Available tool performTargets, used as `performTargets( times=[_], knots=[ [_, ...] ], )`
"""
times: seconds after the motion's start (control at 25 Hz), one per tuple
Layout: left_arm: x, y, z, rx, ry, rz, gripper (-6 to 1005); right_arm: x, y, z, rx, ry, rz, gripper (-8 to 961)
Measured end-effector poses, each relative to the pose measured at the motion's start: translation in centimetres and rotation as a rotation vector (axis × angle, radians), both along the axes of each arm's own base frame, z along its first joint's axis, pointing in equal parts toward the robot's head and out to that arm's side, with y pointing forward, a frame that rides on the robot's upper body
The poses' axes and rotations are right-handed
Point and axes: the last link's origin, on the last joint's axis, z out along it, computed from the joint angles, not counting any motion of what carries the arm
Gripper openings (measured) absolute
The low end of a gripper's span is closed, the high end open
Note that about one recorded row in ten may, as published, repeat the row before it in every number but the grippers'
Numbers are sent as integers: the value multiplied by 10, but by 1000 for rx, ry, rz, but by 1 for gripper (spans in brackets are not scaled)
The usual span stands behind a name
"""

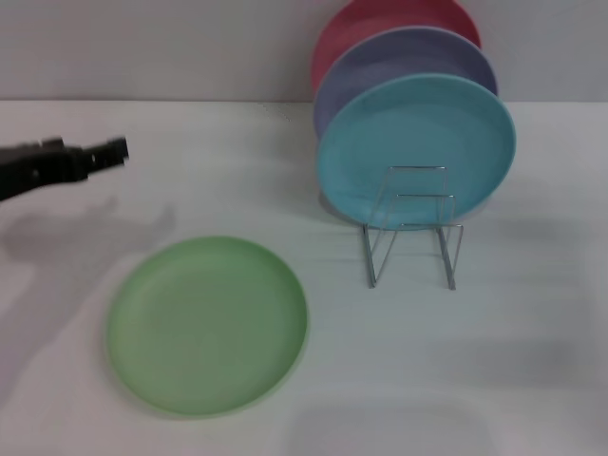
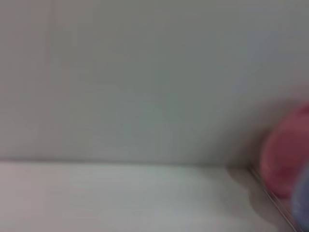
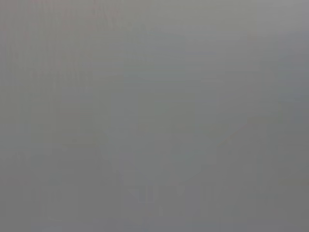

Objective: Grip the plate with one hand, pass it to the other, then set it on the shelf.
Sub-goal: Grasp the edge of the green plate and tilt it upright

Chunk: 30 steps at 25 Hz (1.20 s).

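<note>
Head view: left gripper (image 1: 106,152) reaches in level above the table, apart from the green plate (image 1: 206,325); its jaw state is unclear.

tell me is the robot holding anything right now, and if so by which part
Nothing is held. The green plate lies flat on the table, untouched. The left gripper hangs above the table's left side, apart from it; the right gripper is out of view.

text: none readable | labels: none | numbers: none
</note>
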Motion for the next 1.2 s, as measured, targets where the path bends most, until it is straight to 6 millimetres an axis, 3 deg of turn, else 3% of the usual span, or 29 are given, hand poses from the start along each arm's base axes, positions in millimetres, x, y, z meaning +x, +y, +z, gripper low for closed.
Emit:
performTargets(
  times=[0.2,0.52,0.76,1.2],
  knots=[
    [-2,-13,-6,-177,-55,99,864,3,-1,6,35,7,-12,600],
    [-7,-21,-8,-267,-93,187,864,2,2,10,39,-4,-10,600],
    [-19,-20,-13,-316,1,320,863,2,4,14,46,-12,-3,600],
    [-14,-18,-31,-414,83,391,863,2,7,15,42,-15,-4,600]
  ],
)
